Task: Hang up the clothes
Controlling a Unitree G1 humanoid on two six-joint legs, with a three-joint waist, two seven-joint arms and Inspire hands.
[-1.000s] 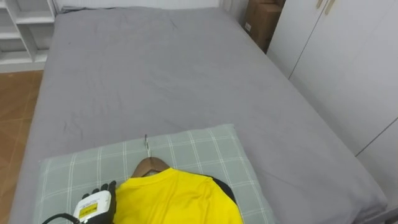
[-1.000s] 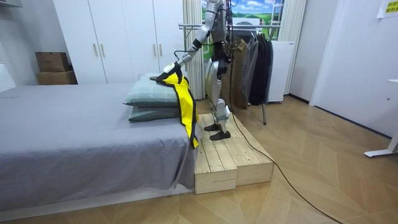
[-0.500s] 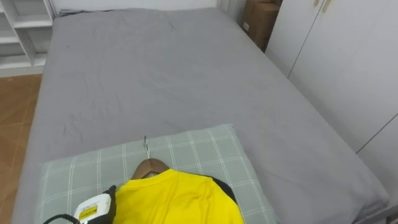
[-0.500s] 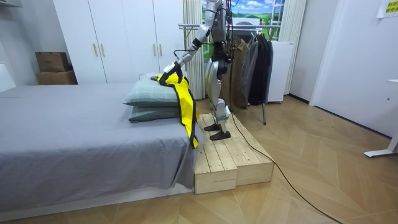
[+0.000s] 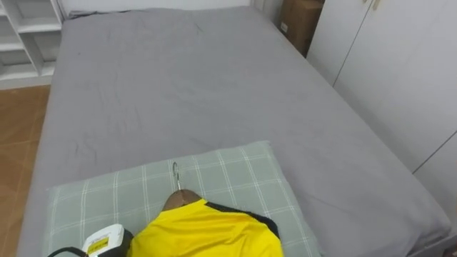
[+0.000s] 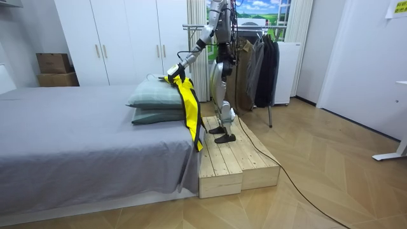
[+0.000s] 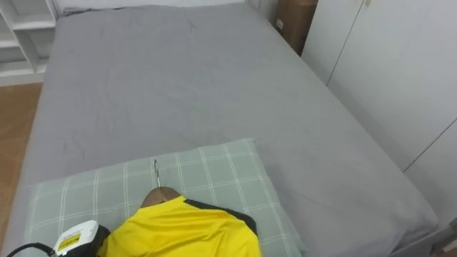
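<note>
A yellow shirt (image 5: 207, 232) on a wooden hanger (image 5: 178, 200) lies at the near edge of a green checked pillow (image 5: 235, 171) at the head of a grey bed (image 5: 178, 86). The hanger's metal hook (image 5: 175, 175) points up the pillow, towards the middle of the bed. A dark collar edge shows at the shirt's right shoulder.

The left hand (image 5: 107, 239) is just beside the shirt's left shoulder. Its fingers are hidden, so I cannot tell whether it is grasping the shirt or the hanger.

In the room view the robot stands on a low wooden platform (image 6: 235, 159) beside the bed's head, one arm stretched out over two stacked pillows. The shirt hangs down from that hand past the pillows' end. A rack of dark clothes (image 6: 254, 63) stands behind the robot.
</note>
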